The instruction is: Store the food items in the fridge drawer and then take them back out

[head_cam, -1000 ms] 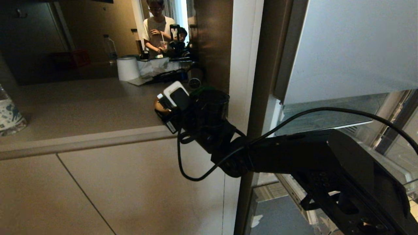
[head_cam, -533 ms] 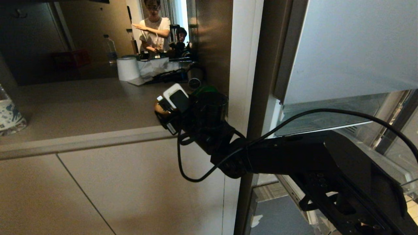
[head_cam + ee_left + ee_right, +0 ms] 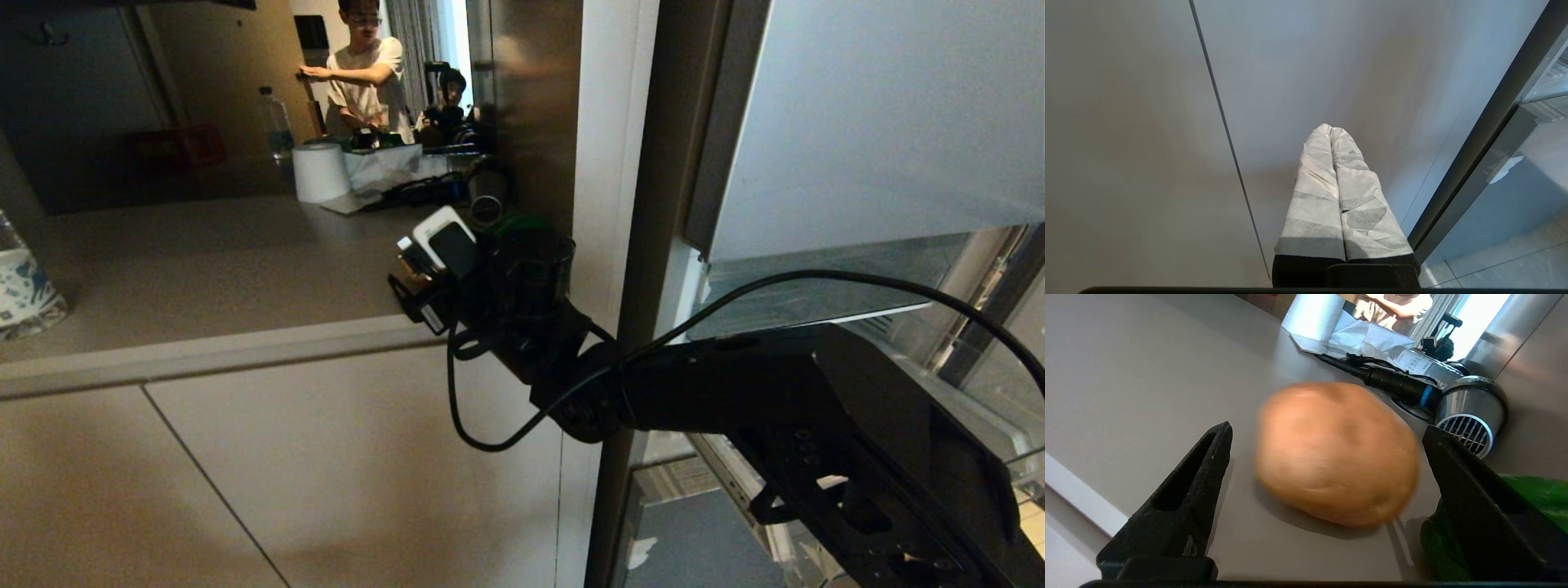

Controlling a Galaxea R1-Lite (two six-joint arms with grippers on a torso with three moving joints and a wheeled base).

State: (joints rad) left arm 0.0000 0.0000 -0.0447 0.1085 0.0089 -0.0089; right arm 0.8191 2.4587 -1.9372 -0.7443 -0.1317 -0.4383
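Tan-brown potato (image 3: pixel 1337 453) is seen lying crosswise on the counter (image 3: pixel 1126 375), straddled untouched by the right gripper (image 3: pixel 1327 482), jaws spread wide.

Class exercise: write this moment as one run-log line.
right tool: open, astride potato on counter | pepper: beside potato | left tool: shut, parked by cabinet

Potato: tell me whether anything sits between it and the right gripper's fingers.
Nothing visible does. The potato lies on the counter between the right gripper's open fingers, with clear gaps on both sides. The green pepper sits behind one finger, outside the gap.
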